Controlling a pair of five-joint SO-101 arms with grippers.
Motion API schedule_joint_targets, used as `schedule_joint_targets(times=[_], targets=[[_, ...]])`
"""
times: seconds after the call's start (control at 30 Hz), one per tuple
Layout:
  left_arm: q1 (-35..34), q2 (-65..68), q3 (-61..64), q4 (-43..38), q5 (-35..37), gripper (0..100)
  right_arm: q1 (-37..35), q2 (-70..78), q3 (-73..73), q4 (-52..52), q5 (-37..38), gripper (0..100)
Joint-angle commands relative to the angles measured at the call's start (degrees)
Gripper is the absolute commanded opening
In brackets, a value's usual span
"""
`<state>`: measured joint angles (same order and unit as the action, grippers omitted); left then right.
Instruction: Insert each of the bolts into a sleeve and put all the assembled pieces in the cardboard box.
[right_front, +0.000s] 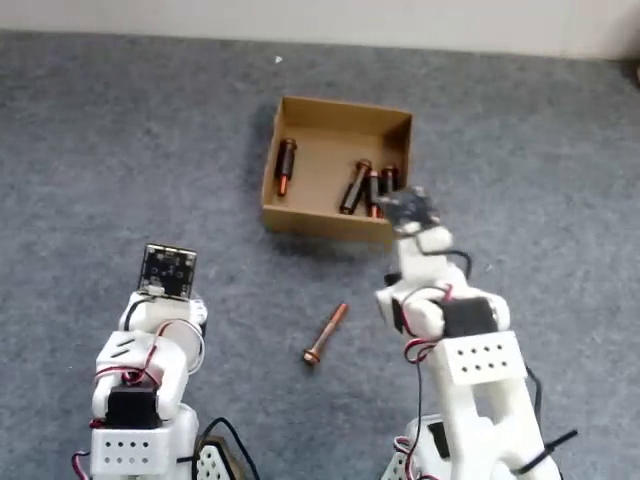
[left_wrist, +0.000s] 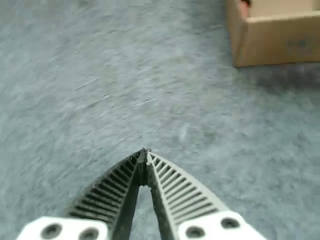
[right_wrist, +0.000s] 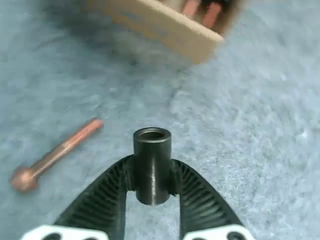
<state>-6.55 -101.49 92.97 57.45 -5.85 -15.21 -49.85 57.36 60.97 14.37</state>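
**High view:** cardboard box (right_front: 322, 222) on grey carpet (right_front: 120, 150). Four assembled pieces lie inside: one (right_front: 286, 166) alone at one side, three (right_front: 371, 188) bunched at the other. A loose copper bolt (right_front: 327, 333) lies on the carpet between the two arms, apart from the box.

**Left wrist view:** left gripper (left_wrist: 145, 156) pinched closed, nothing in it, above the carpet. Box corner (left_wrist: 272, 42) well apart.

**Right wrist view:** right gripper (right_wrist: 151, 170) clamped on a black sleeve (right_wrist: 152, 150), upright with its open end up. Bolt (right_wrist: 57, 155) lies near on the carpet, box (right_wrist: 160, 25) beyond.

Closed fingers (left_wrist: 131, 187) near cardboard box (left_wrist: 275, 42)
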Motion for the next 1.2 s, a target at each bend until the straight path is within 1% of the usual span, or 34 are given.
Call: schedule_joint_targets(times=[0.0, 0.17, 0.27, 0.47, 0.53, 0.63, 0.77, 0.87, 1.03, 1.17], targets=[[5.0, 0.3, -8.7, 1.0, -1.7, 5, 5.1, -2.5, 5.3, -9.7, -5.3, 0.5], [10.1, 0.8, -18.2, 7.9, -1.8, 6, 8.1, -2.5, 7.3, -13.3, -8.6, 0.5], [13.6, 6.1, -22.7, 9.5, -1.8, 6, 9.2, -2.5, 7.8, -15.3, -10.0, 0.5], [21.2, 29.1, -33.1, 10.9, -1.5, 6, 13.7, -2.5, 11.3, -20.6, -10.2, 0.5], [24.5, 37.1, -35.9, 12.0, -1.1, 6, 15.3, -2.5, 12.3, -22.5, -12.8, 0.5], [28.5, 47.9, -38.9, 11.6, 4.2, 8, 18.0, -2.5, 12.3, -23.0, -14.6, 0.5], [32.7, 59.8, -41.4, 11.4, 10.3, 17, 19.1, -2.5, 12.2, -23.0, -14.8, 0.5], [34.3, 67.0, -43.1, 8.4, 12.7, 19, 19.1, -2.5, 12.2, -23.0, -14.8, 0.5], [36.1, 75.2, -44.0, 0.9, 12.8, 19, 19.1, -2.5, 12.2, -23.0, -14.5, 0.5], [37.9, 79.9, -44.5, -2.9, 13.8, 19, 19.1, -2.5, 12.2, -23.0, -14.4, 0.5]])
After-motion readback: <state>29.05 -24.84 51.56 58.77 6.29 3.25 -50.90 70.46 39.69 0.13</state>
